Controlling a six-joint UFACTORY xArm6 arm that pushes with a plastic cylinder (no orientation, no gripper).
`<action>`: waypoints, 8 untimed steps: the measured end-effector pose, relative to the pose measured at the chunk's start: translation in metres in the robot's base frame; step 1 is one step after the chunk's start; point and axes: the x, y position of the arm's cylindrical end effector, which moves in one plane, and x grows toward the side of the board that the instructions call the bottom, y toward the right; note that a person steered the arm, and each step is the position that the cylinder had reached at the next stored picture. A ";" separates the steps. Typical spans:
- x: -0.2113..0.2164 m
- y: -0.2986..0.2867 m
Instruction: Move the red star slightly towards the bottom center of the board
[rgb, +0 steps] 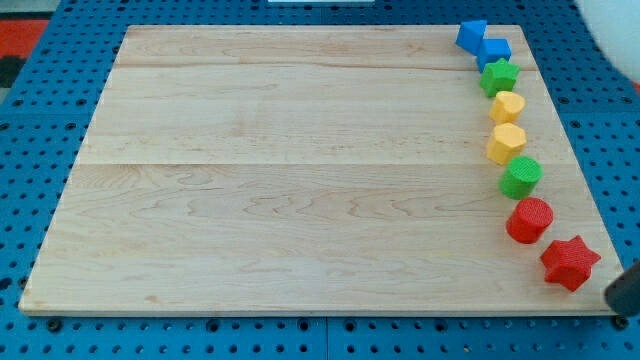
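The red star (570, 262) lies at the bottom right corner of the wooden board (300, 180), close to the board's right edge. My dark rod comes in at the view's bottom right corner. Its tip (617, 298) is just right of and below the red star, off the board's edge, with a small gap between them. A red cylinder (529, 220) sits just up and left of the star.
A line of blocks runs up the board's right side: a green cylinder (521, 177), two yellow blocks (506, 142) (508, 105), a green star (499, 76) and two blue blocks (493, 50) (471, 35). Blue pegboard surrounds the board.
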 end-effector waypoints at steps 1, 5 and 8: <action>-0.008 0.012; -0.053 -0.094; -0.003 -0.104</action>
